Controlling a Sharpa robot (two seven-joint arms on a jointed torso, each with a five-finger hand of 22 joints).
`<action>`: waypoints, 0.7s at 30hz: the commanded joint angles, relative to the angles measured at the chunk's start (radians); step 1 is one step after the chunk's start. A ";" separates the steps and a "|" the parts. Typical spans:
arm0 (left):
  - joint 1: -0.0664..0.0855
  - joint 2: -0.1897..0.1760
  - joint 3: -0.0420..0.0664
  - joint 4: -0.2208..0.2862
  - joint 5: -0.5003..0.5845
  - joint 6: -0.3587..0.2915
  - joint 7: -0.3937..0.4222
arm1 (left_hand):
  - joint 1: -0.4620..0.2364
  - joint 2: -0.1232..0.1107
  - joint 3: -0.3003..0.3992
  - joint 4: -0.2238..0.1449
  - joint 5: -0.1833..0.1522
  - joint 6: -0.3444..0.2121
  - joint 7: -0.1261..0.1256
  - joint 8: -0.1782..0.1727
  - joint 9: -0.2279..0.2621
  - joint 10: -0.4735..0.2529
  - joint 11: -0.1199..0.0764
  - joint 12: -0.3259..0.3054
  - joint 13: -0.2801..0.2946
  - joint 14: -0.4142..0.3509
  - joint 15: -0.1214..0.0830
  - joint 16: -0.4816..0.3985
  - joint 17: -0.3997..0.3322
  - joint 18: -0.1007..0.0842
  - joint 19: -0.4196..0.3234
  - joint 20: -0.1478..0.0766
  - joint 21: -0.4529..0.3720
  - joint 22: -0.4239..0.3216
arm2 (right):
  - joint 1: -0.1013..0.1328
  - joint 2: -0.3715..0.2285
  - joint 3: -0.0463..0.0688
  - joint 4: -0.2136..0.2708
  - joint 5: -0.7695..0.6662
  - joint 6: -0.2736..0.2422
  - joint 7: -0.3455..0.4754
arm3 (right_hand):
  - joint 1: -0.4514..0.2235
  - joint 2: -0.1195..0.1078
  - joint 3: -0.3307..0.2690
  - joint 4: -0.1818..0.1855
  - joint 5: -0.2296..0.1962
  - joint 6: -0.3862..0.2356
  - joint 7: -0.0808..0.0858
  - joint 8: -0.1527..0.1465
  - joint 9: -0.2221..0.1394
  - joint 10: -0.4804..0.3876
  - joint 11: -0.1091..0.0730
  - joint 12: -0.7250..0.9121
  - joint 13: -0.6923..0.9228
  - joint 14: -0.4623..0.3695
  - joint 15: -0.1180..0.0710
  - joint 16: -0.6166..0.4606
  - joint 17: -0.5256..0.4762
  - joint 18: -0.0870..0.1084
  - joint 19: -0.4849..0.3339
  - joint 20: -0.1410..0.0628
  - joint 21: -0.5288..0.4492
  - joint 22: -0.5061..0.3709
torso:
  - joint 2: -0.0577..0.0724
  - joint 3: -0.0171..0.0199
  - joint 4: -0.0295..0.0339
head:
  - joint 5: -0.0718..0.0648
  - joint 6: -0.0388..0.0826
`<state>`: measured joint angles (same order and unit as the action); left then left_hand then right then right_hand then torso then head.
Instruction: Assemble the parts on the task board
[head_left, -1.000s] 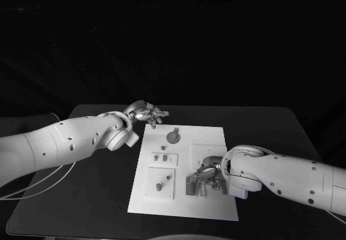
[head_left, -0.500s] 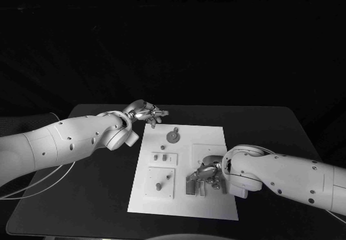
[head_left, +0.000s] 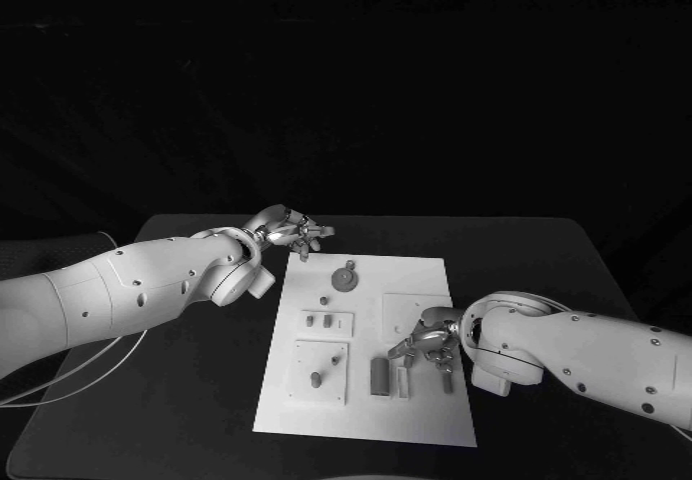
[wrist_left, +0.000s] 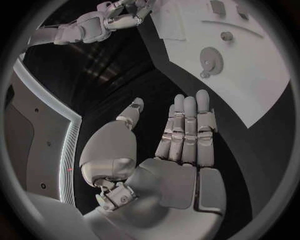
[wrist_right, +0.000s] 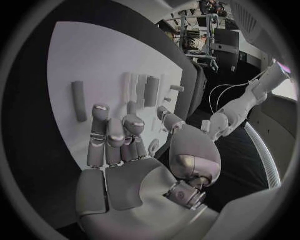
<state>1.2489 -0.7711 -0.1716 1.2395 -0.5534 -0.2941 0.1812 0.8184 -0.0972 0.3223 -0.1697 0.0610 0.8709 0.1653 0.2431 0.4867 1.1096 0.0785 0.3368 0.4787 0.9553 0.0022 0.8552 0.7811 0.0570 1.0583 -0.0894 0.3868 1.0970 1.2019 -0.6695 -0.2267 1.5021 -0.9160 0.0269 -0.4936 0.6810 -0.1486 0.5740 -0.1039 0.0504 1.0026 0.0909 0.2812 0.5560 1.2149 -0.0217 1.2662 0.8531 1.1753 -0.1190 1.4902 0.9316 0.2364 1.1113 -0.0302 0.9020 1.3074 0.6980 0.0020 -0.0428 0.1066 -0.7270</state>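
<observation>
The white task board (head_left: 368, 410) lies in the middle of the black table. A gear-like part (head_left: 346, 273) sits near its far end, and small pieces (head_left: 320, 321) and an oval part (head_left: 316, 379) lie on its left side. A dark bar (head_left: 379, 375) lies near the board's middle, with a paler one (head_left: 404, 381) beside it. My right hand (head_left: 430, 345) hovers just right of those bars, fingers loosely bent, holding nothing (wrist_right: 119, 140). My left hand (head_left: 289, 228) hangs off the board's far left corner, fingers stretched out and empty (wrist_left: 187, 130).
Bare black table (head_left: 173, 400) lies to the left of the board and beyond its far end. My right forearm (head_left: 577, 355) lies low over the table reaching in from the right. The left forearm (head_left: 130, 290) spans the table's left side.
My right hand has drawn back a little to the right, uncovering the paler bar beside the dark one. The left hand has hardly moved.
</observation>
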 joint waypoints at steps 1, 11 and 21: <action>0.001 0.001 0.001 0.002 -0.003 0.016 0.011 | 0.004 -0.008 -0.003 -0.005 0.000 -0.001 0.008 0.006 -0.001 -0.009 0.000 -0.006 0.001 -0.005 0.002 -0.004 0.001 0.029 -0.001 -0.005 -0.004 0.001 | 0.001 -0.021 0.008 0.003 0.027 -0.016 0.048 | 0.011 0.003 -0.004 -0.013 -0.001 -0.004 0.000 0.005 0.002 0.008 0.000 -0.001 0.001 0.005 -0.001 0.004 -0.003 0.025 0.001 -0.007 0.004 0.015 | 0.001 -0.0004 0.0007 | -0.003 0.007; 0.001 0.000 0.001 0.002 -0.005 0.021 0.010 | 0.004 -0.005 -0.003 -0.005 0.000 0.008 0.005 0.011 0.000 -0.009 0.000 -0.006 0.002 -0.005 0.002 -0.004 0.003 0.029 0.000 -0.004 -0.004 0.002 | 0.008 -0.100 0.012 0.046 0.043 -0.017 0.063 | 0.059 0.056 -0.023 -0.088 0.002 -0.002 0.000 0.007 0.006 0.013 0.000 -0.003 -0.001 0.008 0.000 0.003 -0.006 0.025 0.001 -0.004 0.003 0.014 | 0.001 0.0009 0.0013 | -0.011 0.015; 0.001 -0.008 0.001 0.008 -0.007 0.020 0.008 | 0.003 -0.002 -0.004 -0.006 0.000 0.026 -0.002 0.021 0.003 -0.007 -0.001 -0.005 0.003 -0.003 0.001 -0.003 0.005 0.029 0.001 -0.005 -0.005 0.005 | 0.014 -0.197 0.011 0.115 0.006 0.020 0.030 | 0.111 0.095 -0.022 -0.172 0.056 0.017 -0.004 0.010 0.004 0.024 -0.003 -0.007 -0.006 0.016 0.002 0.000 -0.008 0.025 0.006 0.002 0.002 0.013 | 0.001 0.0011 -0.0005 | -0.022 0.007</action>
<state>1.2490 -0.7792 -0.1716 1.2432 -0.5561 -0.2853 0.1820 0.8184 -0.0972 0.3194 -0.1726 0.0611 0.8923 0.1636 0.2587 0.4882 1.1097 0.0785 0.3368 0.4806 0.9553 0.0022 0.8552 0.7850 0.0570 1.0581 -0.0891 0.3868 1.1008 1.2163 -0.8637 -0.2153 1.6089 -0.8893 0.0167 -0.4552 0.7862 -0.0539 0.5520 -0.2722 0.1046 1.0126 0.0866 0.2865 0.5605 1.2333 -0.0251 1.2625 0.8479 1.1883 -0.1180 1.4902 0.9240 0.2391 1.1114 -0.0299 0.9020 1.3075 0.6986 0.0031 -0.0430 0.0873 -0.7198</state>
